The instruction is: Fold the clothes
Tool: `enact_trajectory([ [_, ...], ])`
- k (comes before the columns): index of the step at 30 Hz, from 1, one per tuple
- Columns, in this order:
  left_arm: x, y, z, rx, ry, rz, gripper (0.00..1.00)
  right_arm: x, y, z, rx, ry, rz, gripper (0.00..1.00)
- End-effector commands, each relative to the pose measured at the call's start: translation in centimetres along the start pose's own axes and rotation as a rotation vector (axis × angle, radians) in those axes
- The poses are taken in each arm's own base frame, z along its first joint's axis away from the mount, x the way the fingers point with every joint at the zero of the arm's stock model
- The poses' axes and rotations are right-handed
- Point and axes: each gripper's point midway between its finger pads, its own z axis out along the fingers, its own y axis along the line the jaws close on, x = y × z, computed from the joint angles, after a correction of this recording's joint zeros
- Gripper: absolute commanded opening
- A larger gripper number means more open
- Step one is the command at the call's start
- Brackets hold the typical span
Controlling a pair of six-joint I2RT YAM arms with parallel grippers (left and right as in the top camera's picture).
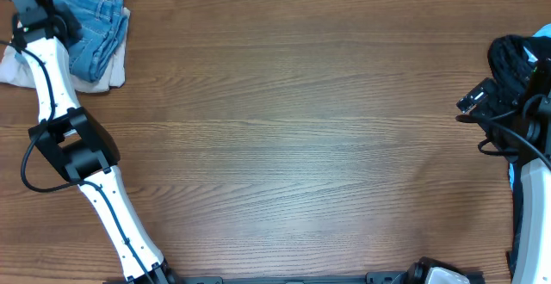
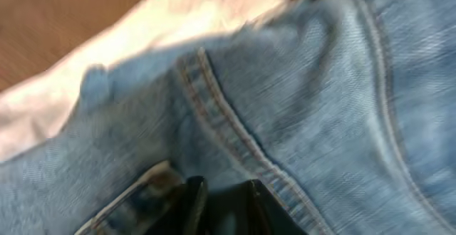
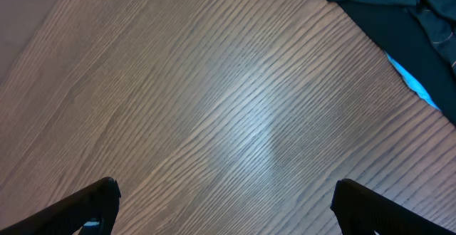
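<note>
Down at the left gripper (image 2: 224, 206), the two dark fingers are standing close together with only a slim gap, nosing right into the jeans (image 2: 285, 107). Whether they are nipping a fold of denim or just letting go, I cannot tell from here. Just ahead of the fingertips a stitched seam is running diagonally, and the denim is lying bunched and doubled, sitting as a compact bundle, not spread out. Beyond it, the cream-white garment (image 2: 128, 57) is peeking out from underneath, so the jeans are resting on top of it, stacked at the far corner of the wooden table (image 2: 57, 21), likely to keep the middle free. Over at the right gripper (image 3: 228, 196), the fingers are hanging spread wide with nothing between them, only bare wood below, and a dark garment (image 3: 385, 0) is lying heaped ahead and to its right.
</note>
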Motion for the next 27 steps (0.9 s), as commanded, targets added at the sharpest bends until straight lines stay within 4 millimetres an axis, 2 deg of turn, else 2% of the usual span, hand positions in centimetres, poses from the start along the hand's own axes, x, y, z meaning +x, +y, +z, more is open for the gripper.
enact_trajectory([
  [1,0.9,1.0,0.4,-0.025,0.031,0.015,0.27,-0.6,0.0,-0.4,0.003,-0.025,0.007,1.0],
  [4,-0.2,0.8,-0.8,-0.023,0.018,0.014,0.36,-0.6,0.0,-0.4,0.003,-0.025,0.007,1.0],
  [8,-3.6,-0.4,-4.1,-0.001,-0.053,-0.01,0.41,-0.6,0.0,-0.4,0.003,-0.025,0.007,1.0],
  [10,-6.0,-1.7,-7.0,0.035,-0.101,-0.01,0.46,-0.6,0.0,-0.4,0.003,-0.025,0.007,1.0],
  [12,-8.0,-3.3,-10.0,0.087,-0.138,-0.003,0.6,-0.6,0.0,-0.4,0.003,-0.025,0.007,1.0],
  [15,-10.4,-5.8,-15.4,0.187,-0.178,0.012,0.65,-0.6,0.0,-0.4,0.003,-0.025,0.007,1.0],
  [17,-11.3,-7.1,-19.3,0.247,-0.186,0.024,0.8,-0.6,0.0,-0.4,0.003,-0.024,0.007,1.0],
  [18,-11.5,-7.6,-21.0,0.268,-0.186,0.028,0.92,-0.6,0.0,-0.4,0.003,-0.025,0.007,1.0],
  [19,-11.6,-8.0,-22.8,0.293,-0.179,0.033,1.0,-0.6,0.0,-0.4,0.003,-0.025,0.007,1.0],
  [24,-9.7,-9.7,-30.6,0.426,-0.083,0.05,1.0,-0.6,0.0,-0.4,0.003,-0.024,0.007,1.0],
  [27,-7.1,-9.8,-34.6,0.479,0.024,0.047,1.0,-0.6,0.0,-0.4,0.003,-0.025,0.007,1.0],
])
